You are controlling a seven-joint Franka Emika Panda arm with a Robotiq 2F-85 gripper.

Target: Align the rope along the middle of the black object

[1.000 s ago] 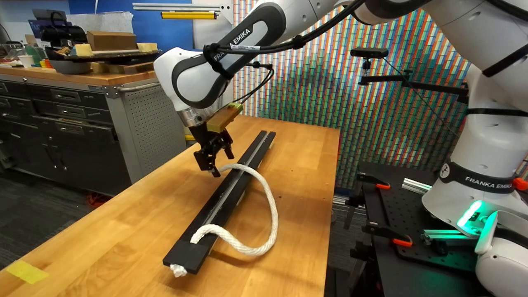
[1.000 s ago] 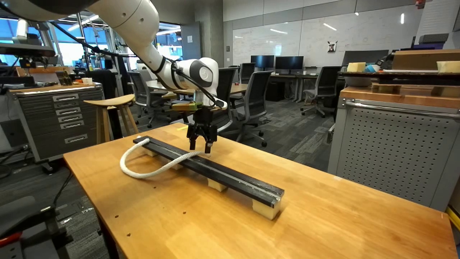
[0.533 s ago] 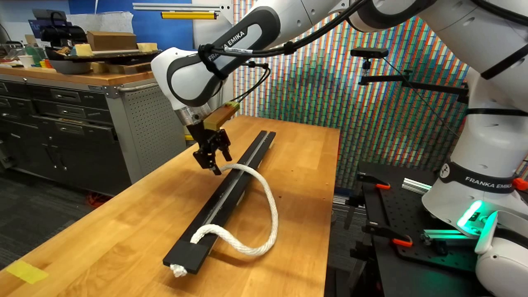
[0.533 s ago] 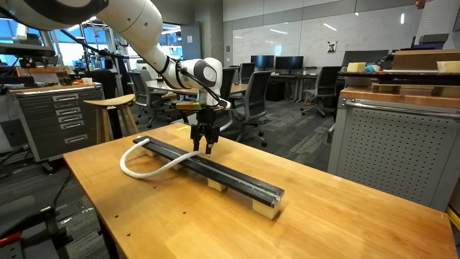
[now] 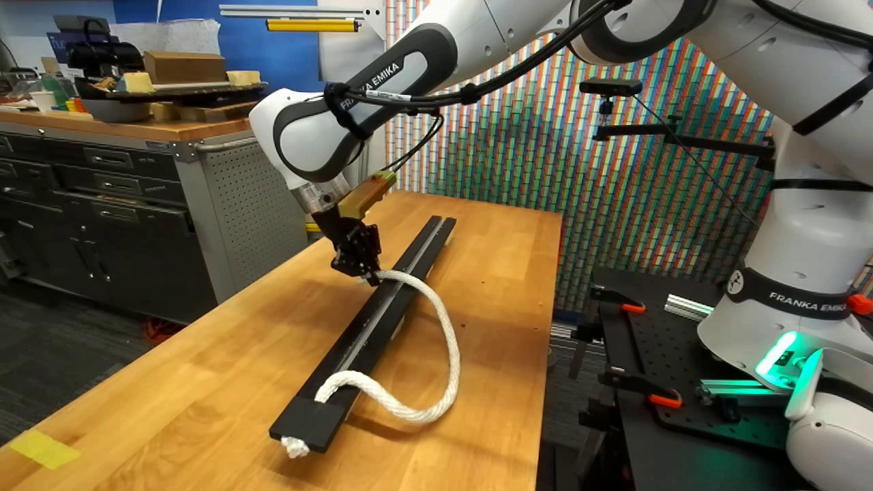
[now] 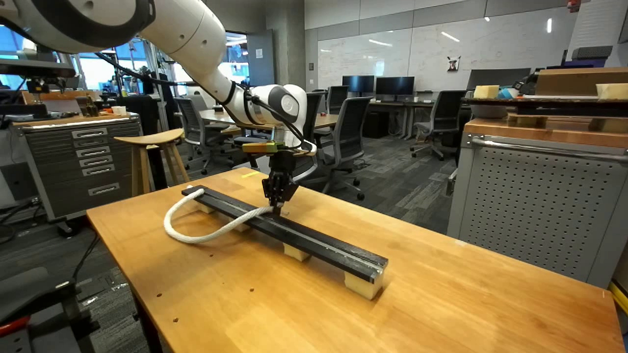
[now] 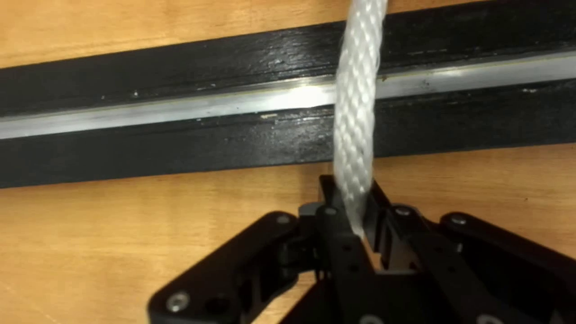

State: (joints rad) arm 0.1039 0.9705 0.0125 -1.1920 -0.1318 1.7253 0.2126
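Note:
The black object [image 5: 317, 416], a long bar with a pale groove down its middle, lies raised above the wooden table. One end of the white rope [image 5: 450, 354] pokes out from under the bar's near end cap. From there the rope bows out to one side in a wide loop, then crosses over the bar [image 6: 314, 240]. Just beyond the bar's opposite edge, my gripper [image 6: 276, 210] is shut on the rope near its free end. In the wrist view, the rope [image 7: 357, 90] runs across the groove and down between the fingers of the gripper [image 7: 353, 198]; its tip is mostly hidden there.
Pale yellow blocks [image 6: 363, 284] prop the bar above the table [image 6: 466, 294]. A yellow tape strip [image 5: 44, 448] sticks to a table corner. A grey cabinet [image 6: 535, 206] stands beyond the table. A camera on a bracket [image 5: 610, 87] is near the arm's base.
The jaws, open around the rope's free end, have shut on it. The gripper has shifted slightly toward the bar. The rope's loop and the bar stay where they were.

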